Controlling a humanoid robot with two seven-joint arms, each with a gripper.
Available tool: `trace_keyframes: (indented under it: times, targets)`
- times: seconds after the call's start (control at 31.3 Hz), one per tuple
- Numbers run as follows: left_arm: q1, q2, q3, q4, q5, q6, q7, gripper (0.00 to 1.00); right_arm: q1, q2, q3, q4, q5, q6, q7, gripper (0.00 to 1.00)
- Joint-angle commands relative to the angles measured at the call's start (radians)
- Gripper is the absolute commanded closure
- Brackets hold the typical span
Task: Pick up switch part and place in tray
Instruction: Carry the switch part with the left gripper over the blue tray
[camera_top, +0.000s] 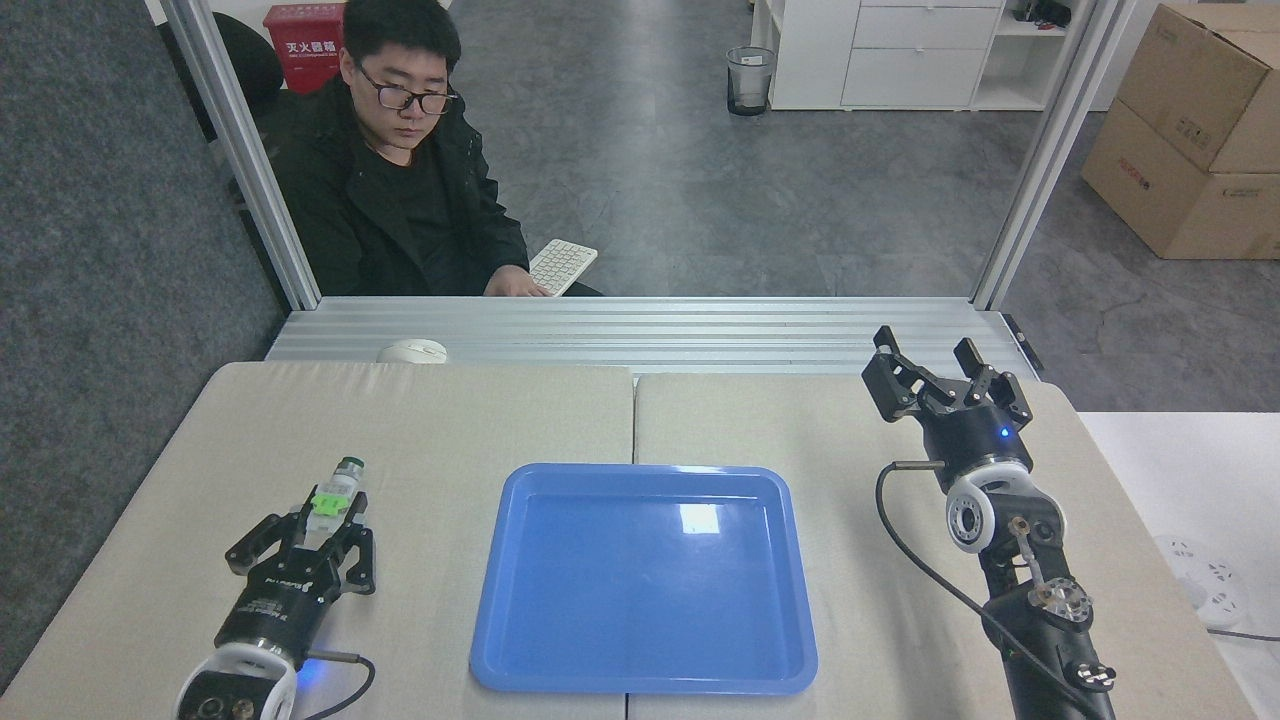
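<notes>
One switch part (333, 494), one tray (644, 578)

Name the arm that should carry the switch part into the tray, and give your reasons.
Left. The left gripper is shut on the switch part, just left of the tray. The right gripper is open and empty, to the right of the tray.

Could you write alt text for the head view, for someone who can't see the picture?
A robot's left gripper holds a small switch part with a green middle, left of an empty blue tray on a beige table. Its right gripper hangs open at the far right, holding nothing. A person in black sits beyond the table.
</notes>
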Motion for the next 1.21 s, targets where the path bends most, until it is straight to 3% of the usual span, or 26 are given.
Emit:
trace_keyframes:
  times: [0.0, 0.22, 0.41, 0.54, 0.64, 0.83, 0.93, 1.09, 1.18]
  targets:
    - [-0.128, -0.078, -0.229, -0.193, -0.016, -0.03, -0.081, 1.0, 0.0, 0.001, -0.001, 0.0, 0.0, 0.001, -0.001, 0.0]
    - [-0.107, -0.201, -0.418, -0.003, -0.242, -0.03, -0.15, 1.0, 0.0, 0.002, -0.001, 0.0, 0.0, 0.001, -0.001, 0.0]
    - [-0.098, -0.232, -0.423, 0.051, -0.26, -0.027, -0.153, 0.99, 0.0, 0.002, -0.001, 0.0, 0.0, -0.001, -0.001, 0.0]
    - [-0.098, -0.226, -0.418, 0.046, -0.256, -0.022, -0.153, 0.82, 0.0, 0.002, -0.001, 0.0, 0.0, -0.001, -0.001, 0.0]
    - [-0.096, -0.224, -0.417, 0.039, -0.253, -0.019, -0.155, 0.6, 0.0, 0.002, -0.001, 0.0, 0.0, -0.001, -0.001, 0.0]
    - [-0.078, -0.226, -0.417, -0.024, -0.25, -0.018, -0.155, 0.45, 0.0, 0.002, -0.001, 0.0, 0.0, -0.001, -0.001, 0.0]
    - [-0.076, -0.224, -0.4, -0.096, -0.248, -0.004, -0.155, 0.32, 0.0, 0.002, -0.001, 0.0, 0.0, -0.001, -0.001, 0.0]
    - [-0.098, -0.229, -0.277, -0.187, -0.228, 0.015, -0.139, 0.08, 0.0, 0.002, -0.001, 0.0, 0.0, -0.001, -0.001, 0.0]
    - [-0.159, -0.227, -0.187, -0.185, -0.179, 0.065, -0.142, 0.08, 0.0, 0.002, -0.001, 0.0, 0.0, -0.001, -0.001, 0.0]
